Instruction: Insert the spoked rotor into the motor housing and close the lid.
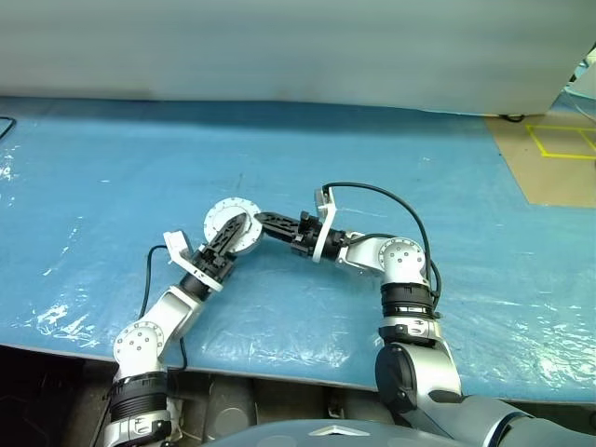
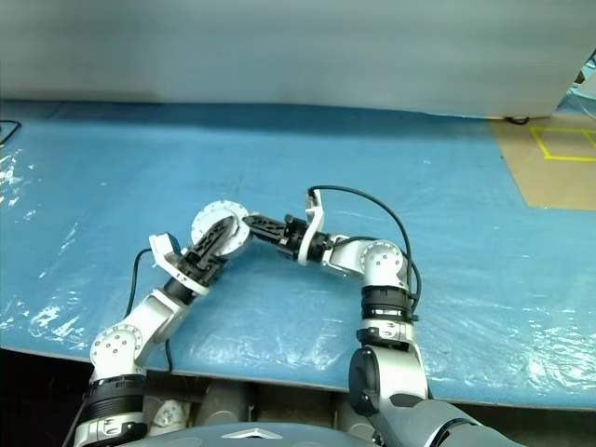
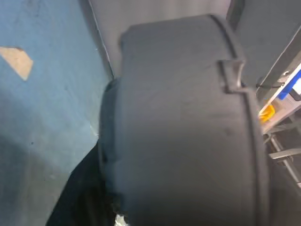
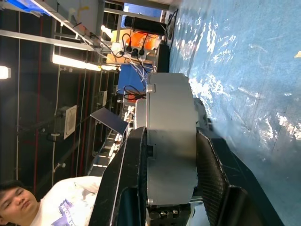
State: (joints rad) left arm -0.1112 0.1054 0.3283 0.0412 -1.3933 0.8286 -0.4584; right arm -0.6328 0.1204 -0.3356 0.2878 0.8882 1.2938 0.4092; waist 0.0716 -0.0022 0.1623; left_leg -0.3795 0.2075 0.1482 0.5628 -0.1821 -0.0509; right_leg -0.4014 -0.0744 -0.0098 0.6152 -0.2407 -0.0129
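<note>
The housing (image 1: 233, 226), a short round silver cylinder, is held up in the air over the blue counter (image 1: 447, 168) rather than resting on it, its flat bolted face turned up toward the head camera. That pose looks deliberate: the right claw (image 1: 261, 223) reaches in level from the right and pinches the cylinder across its thickness, so the round face stays free for the other arm to work on. In the right wrist view the two black fingers (image 4: 129, 169) press against opposite flat sides of the silver body (image 4: 171, 141), one on each face, partly closed with the metal filling the gap between them. The left claw (image 1: 233, 237) comes up from below and to the left, its dark fingers lying over the round face of the housing, and the left wrist view has a large grey curved body (image 3: 183, 122) right in front of the lens. Its fingers look parted to either side of the disc, but whether they already grip it or only lie against it I cannot tell. My guess is that the left arm is either pressing the top part home or taking a share of the hold. I cannot make out a rotor or a separate lid; the unit looks closed from here. A person in a white shirt (image 4: 61, 202) sits beyond the counter in the right wrist view.
</note>
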